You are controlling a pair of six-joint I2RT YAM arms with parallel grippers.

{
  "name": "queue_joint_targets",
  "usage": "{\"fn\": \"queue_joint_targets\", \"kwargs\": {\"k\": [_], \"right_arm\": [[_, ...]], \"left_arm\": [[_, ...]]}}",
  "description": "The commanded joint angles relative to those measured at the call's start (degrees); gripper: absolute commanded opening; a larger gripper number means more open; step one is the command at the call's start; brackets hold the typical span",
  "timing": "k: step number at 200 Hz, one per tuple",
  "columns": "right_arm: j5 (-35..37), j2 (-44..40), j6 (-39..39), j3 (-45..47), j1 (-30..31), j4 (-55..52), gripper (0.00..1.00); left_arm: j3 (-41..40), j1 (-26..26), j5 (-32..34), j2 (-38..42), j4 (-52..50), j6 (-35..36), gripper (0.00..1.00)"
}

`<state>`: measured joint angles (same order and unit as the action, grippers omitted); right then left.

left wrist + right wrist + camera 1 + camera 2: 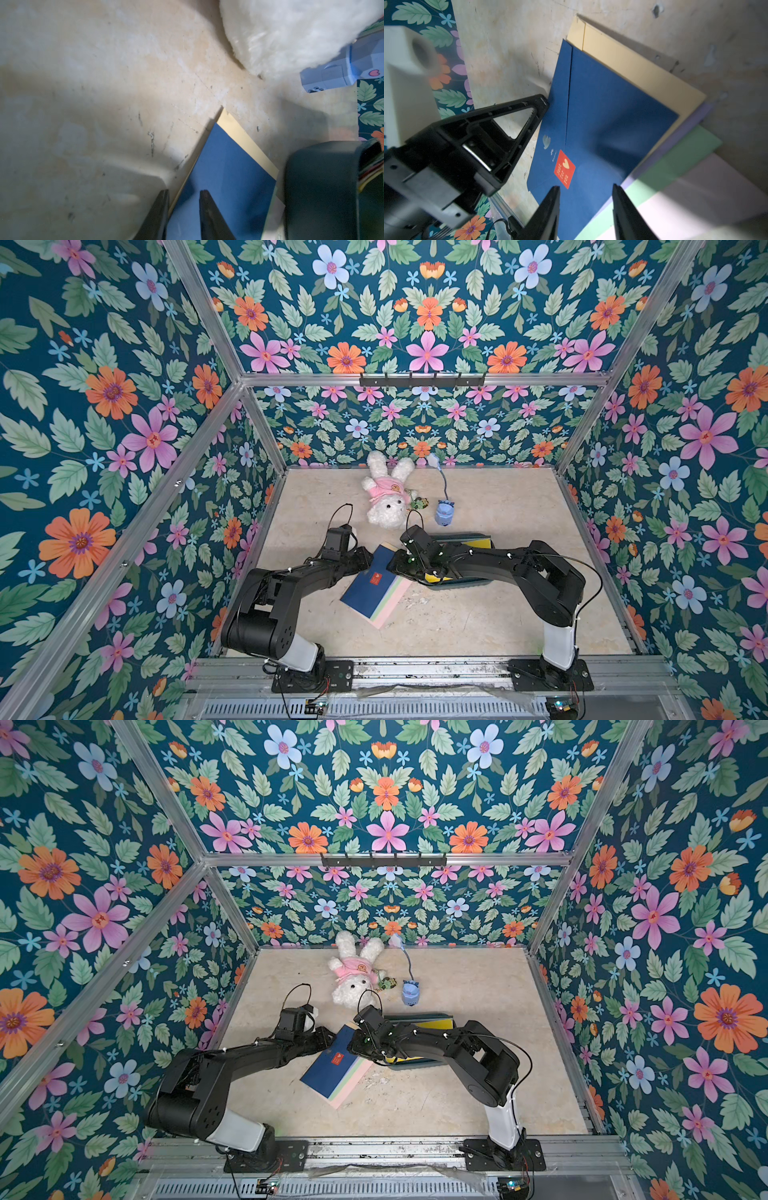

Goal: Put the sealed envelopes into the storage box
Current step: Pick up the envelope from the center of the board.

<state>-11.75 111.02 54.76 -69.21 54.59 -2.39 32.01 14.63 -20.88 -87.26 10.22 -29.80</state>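
Straddling the navy envelope (224, 166) edge, left jaws gape narrowly; right jaws hover parted above it.

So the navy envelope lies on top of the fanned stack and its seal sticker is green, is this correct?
Not fully. The navy envelope does lie on top of the stack, but its seal sticker is red, not green. The right wrist view shows it clearly, with a pale heart printed on it.

Envelope stack (376, 589) on table (498, 510), just left of storage box (469, 583); plush rabbit (386, 493) behind stack, toy cup (444, 512) right of rabbit.
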Motion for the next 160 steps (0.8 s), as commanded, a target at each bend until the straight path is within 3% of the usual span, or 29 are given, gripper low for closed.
{"fn": "queue_joint_targets", "kwargs": {"k": [1, 66, 89, 126, 160], "right_arm": [[2.6, -0.7, 0.5, -0.2, 0.1, -2.5, 0.46], [2.8, -1.8, 0.7, 1.4, 0.1, -1.7, 0.46], [3.1, -2.0, 0.7, 1.4, 0.1, -1.7, 0.46], [3.0, -1.9, 0.8, 1.4, 0.0, -1.6, 0.46], [2.8, -1.8, 0.9, 1.6, 0.0, -1.7, 0.46]], "left_arm": [[0.2, 0.0, 1.3, -0.5, -3.8, 0.5, 0.31], [-0.5, 0.0, 3.6, 6.2, -3.0, -0.6, 0.3], [-1.5, 0.1, 0.7, 7.7, -0.7, -0.9, 0.26], [-2.2, 0.4, -3.7, 5.1, 0.7, -1.1, 0.18], [-2.6, 0.9, -2.9, 2.5, 0.6, -1.0, 0.17]]}}
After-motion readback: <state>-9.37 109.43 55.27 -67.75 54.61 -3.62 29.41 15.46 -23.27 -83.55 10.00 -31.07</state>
